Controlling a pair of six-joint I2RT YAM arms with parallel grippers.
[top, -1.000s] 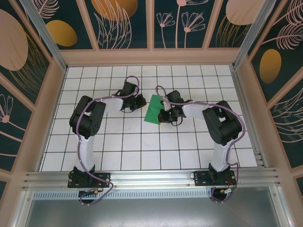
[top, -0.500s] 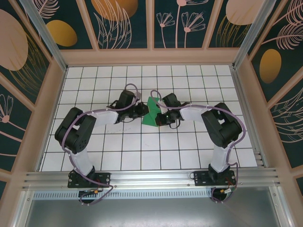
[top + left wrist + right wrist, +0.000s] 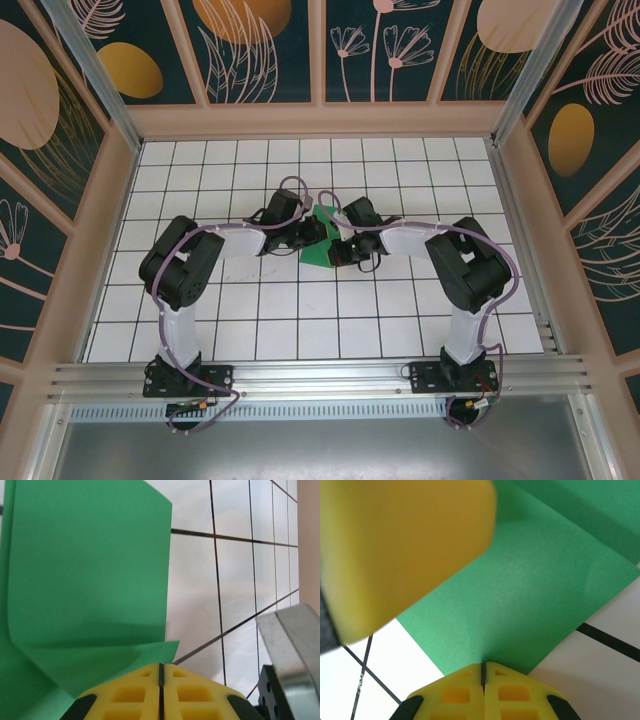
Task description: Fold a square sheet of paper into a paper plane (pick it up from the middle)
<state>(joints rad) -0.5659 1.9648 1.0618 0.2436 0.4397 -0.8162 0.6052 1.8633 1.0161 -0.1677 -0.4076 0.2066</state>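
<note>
The square sheet of paper (image 3: 319, 253) is bright green and lies bent on the white grid table between my two grippers. My right gripper (image 3: 339, 246) is shut on its near edge; in the right wrist view the yellow fingertips (image 3: 483, 666) pinch the sheet (image 3: 530, 590), which puckers at the tip. My left gripper (image 3: 320, 232) is shut, its tips (image 3: 161, 666) resting at a folded-over flap of the sheet (image 3: 85, 580). Whether it presses the paper I cannot tell. A blurred yellow finger (image 3: 395, 545) of the left gripper hangs close over the sheet in the right wrist view.
The white tiled table (image 3: 300, 310) is ringed by a raised wooden frame (image 3: 320, 120) and patterned walls. Both arm bases stand on the metal rail (image 3: 320, 375) at the near edge. A grey metal bracket (image 3: 292, 645) sits at the right of the left wrist view.
The left arm has swung right until its shut gripper reached the sheet. The right gripper drew the sheet slightly left and lower, then held still.
</note>
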